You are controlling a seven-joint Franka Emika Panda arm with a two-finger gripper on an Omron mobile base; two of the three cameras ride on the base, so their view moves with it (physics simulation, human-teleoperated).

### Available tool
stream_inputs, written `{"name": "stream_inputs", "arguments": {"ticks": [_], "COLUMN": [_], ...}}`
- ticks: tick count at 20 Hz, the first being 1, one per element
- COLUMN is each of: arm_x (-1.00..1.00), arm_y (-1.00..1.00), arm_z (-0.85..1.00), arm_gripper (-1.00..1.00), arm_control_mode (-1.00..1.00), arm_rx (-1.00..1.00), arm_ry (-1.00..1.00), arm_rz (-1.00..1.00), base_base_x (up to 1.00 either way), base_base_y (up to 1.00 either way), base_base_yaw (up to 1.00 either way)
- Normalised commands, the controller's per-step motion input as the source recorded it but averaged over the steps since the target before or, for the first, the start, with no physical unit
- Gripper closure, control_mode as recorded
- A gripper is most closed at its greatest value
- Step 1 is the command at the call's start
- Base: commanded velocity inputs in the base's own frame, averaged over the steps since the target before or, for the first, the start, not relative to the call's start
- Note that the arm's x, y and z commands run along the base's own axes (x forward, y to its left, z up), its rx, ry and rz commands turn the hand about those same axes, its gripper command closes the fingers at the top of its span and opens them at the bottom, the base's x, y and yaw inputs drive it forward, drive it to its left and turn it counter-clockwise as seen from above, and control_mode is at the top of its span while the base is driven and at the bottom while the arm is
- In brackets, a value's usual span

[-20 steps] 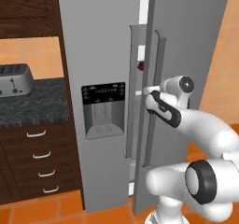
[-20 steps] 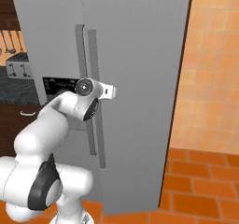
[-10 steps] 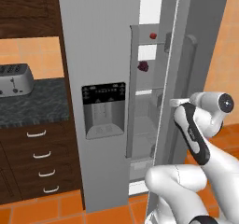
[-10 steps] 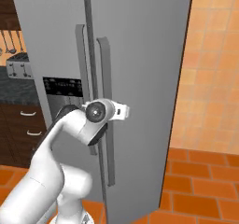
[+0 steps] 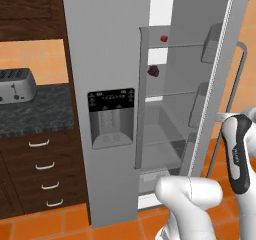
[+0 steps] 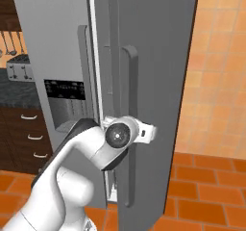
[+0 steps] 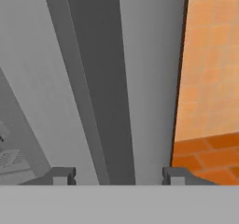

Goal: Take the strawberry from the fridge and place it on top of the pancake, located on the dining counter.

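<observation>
The grey fridge point(image 5: 100, 44) stands with its right door point(image 6: 158, 57) swung wide. On an upper shelf inside sits the tiny red strawberry point(image 5: 163, 38), and a darker maroon fruit point(image 5: 153, 71) lies one shelf below. My gripper point(image 7: 119, 176) is at the door's long vertical handle point(image 7: 98, 78), about waist height. Its fingertips point(image 7: 63, 176) stand apart on either side of the handle with gaps showing, so it is open and holds nothing. From the right base view the gripper point(image 6: 150, 131) sits just past the handle point(image 6: 129, 105). The pancake and the dining counter are out of view.
A toaster point(image 5: 15, 84) sits on the dark speckled counter point(image 5: 35, 111) left of the fridge, over wood drawers point(image 5: 40, 169). The open door blocks the right side. Orange tiled floor point(image 6: 206, 186) and a tan wall point(image 6: 221, 57) lie beyond it.
The right fridge door has swung much wider, baring the shelves and both fruits. My arm came back and to the right with it, and the fingers have spread off the handle.
</observation>
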Motion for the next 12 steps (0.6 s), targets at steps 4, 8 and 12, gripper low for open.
{"name": "stream_inputs", "arguments": {"ticks": [4, 8, 12], "arm_x": [-0.44, -0.21, -0.53], "arm_y": [-0.65, -0.25, 0.46], "arm_z": [0.27, 0.32, 0.42], "arm_gripper": [-1.00, -1.00, -1.00], "arm_control_mode": [-1.00, -1.00, -1.00], "arm_rx": [0.00, 0.00, -0.19], "arm_ry": [0.11, 0.18, 0.20], "arm_rz": [-0.02, 0.00, -0.01], "base_base_x": [0.00, 0.00, 0.00], "base_base_y": [0.00, 0.00, 0.00], "base_base_yaw": [0.00, 0.00, 0.00]}}
